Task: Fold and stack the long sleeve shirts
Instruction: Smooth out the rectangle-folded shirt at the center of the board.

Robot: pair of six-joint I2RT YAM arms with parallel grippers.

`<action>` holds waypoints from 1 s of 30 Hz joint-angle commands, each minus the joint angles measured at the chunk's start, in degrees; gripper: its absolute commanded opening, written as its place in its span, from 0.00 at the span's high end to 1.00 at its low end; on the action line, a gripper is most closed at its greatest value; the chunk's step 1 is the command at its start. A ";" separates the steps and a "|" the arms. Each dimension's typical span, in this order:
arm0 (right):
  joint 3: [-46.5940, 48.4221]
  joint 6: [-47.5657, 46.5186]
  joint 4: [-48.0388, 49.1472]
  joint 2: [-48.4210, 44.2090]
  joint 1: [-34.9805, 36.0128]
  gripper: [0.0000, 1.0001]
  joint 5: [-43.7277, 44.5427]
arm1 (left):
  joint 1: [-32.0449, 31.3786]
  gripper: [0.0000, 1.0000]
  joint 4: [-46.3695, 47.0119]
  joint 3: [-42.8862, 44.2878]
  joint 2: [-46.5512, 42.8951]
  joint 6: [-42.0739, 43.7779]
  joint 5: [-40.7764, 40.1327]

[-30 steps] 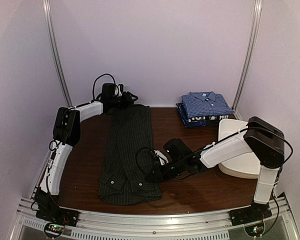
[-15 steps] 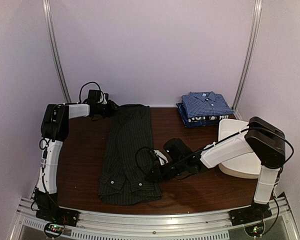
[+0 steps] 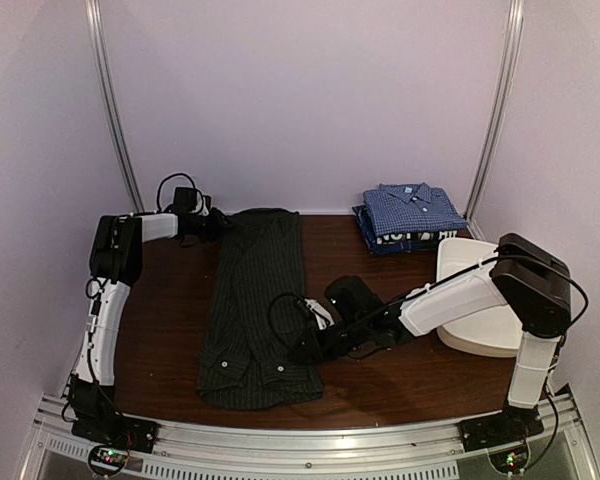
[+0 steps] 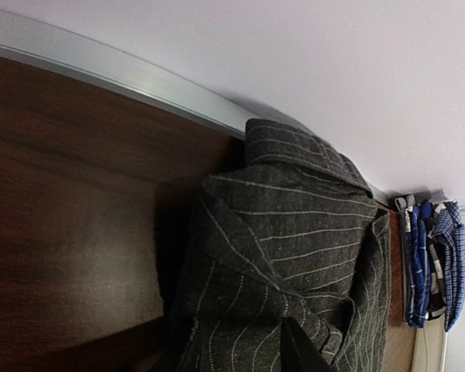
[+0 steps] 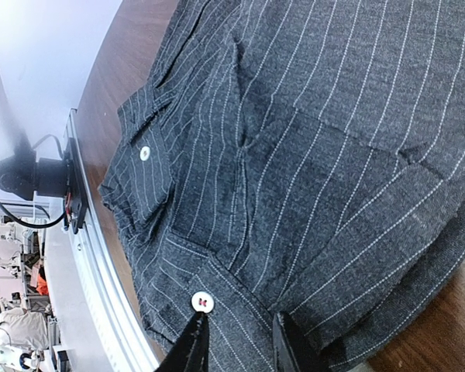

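Two arms stretch low: left tool [image 3: 213, 225] and right tool [image 3: 304, 350] at pinstriped shirt [image 3: 255, 300].

A dark brown wooden table [image 3: 400, 385] stands in a booth of plain, pale lilac walls [image 3: 310, 100]. Two slim metal uprights [image 3: 115, 120] rise at the back corners, and a ribbed aluminium rail [image 3: 310, 445] runs along the near edge. The light is soft and even, glinting faintly off the wood

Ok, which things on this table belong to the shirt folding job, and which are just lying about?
Job: dark pinstriped shirt, blue checked shirt, navy lettered shirt beneath it.
Lying about: white tub.
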 commanded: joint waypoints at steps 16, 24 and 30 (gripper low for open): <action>0.61 -1.11 -2.34 -1.45 0.46 0.71 2.49 | 1.11 0.60 -4.35 10.25 1.28 1.55 -4.27; -1.40 -0.97 -2.44 -4.76 0.18 0.69 4.63 | 1.16 0.59 -4.09 -3.92 -12.08 3.24 -2.45; -5.01 -0.41 -1.00 -7.69 0.00 0.66 5.31 | 0.66 0.60 -2.79 -23.07 -25.65 3.93 -1.54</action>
